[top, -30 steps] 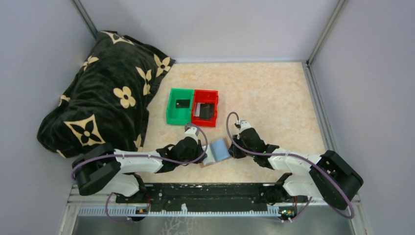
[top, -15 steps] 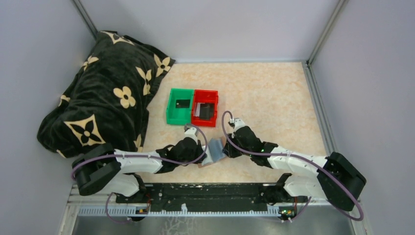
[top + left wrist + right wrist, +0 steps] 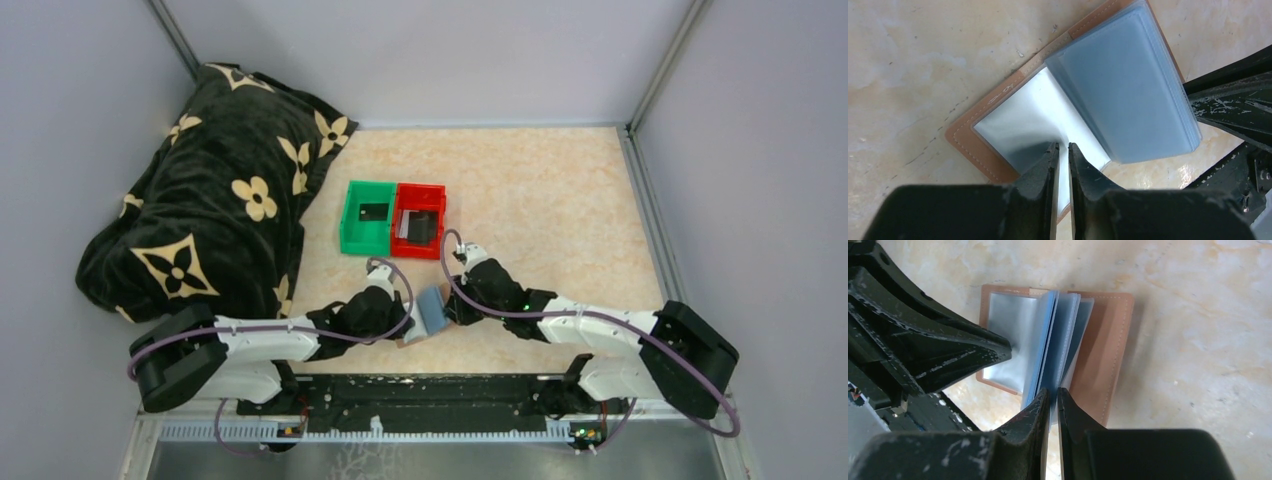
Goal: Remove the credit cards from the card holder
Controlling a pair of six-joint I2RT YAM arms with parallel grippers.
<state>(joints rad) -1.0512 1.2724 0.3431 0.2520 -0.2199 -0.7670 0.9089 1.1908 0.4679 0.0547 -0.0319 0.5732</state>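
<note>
Open tan card holder flat on the beige table, midway between two black grippers, just in front of a green bin and a red bin.

On the holder's left half, left gripper closed almost fully, pinching the shiny clear sleeve. Probably there to pin that side and stop the holder sliding.

Opposite, right gripper likewise nearly closed, nipping the lower edge of the fanned blue-grey sleeves. Seemingly meant to lift or separate one pocket. Opposed grips, likely for spreading the pages apart.

No card visibly sticking out of any sleeve; contents hidden behind cloudy plastic. A dark card in the green bin and more cards in the red, so apparently part-way through.

Black flowered blanket heaped at far left, well apart.
</note>
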